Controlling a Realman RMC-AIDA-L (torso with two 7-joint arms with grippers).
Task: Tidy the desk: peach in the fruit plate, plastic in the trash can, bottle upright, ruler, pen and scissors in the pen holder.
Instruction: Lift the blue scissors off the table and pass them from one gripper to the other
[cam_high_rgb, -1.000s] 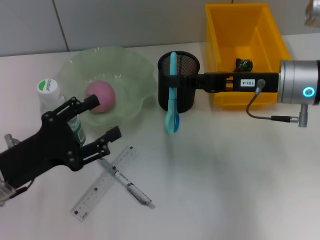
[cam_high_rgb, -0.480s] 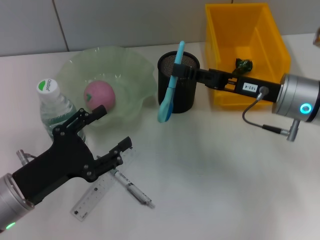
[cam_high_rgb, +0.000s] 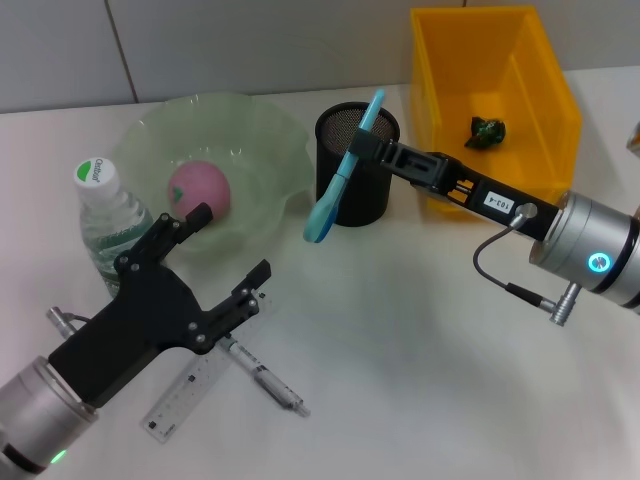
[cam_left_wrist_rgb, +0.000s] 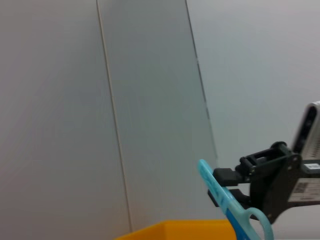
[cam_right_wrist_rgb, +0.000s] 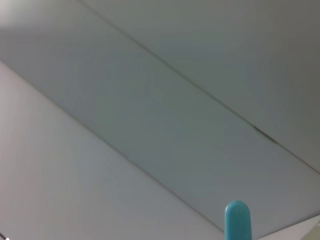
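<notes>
The right gripper (cam_high_rgb: 362, 150) pinches the scissors (cam_high_rgb: 342, 176) over the pen holder (cam_high_rgb: 357, 165), near the table's far edge. They hang tilted, sheath tip up and handle loop down outside the cup's near rim, so a release here would likely drop them onto the desk (cam_high_rgb: 420, 330). The left gripper (cam_high_rgb: 225, 255), fingers spread, hovers above the pen (cam_high_rgb: 260, 378) and ruler (cam_high_rgb: 205, 370) toward the near left corner. The left wrist view shows the clamp on the scissors from the side; the right wrist view catches what seems only the sheath tip.

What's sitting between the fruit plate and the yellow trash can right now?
In the head view, the black pen holder stands between the fruit plate and the trash can, with the right pincer holding the scissors at its rim.
</notes>
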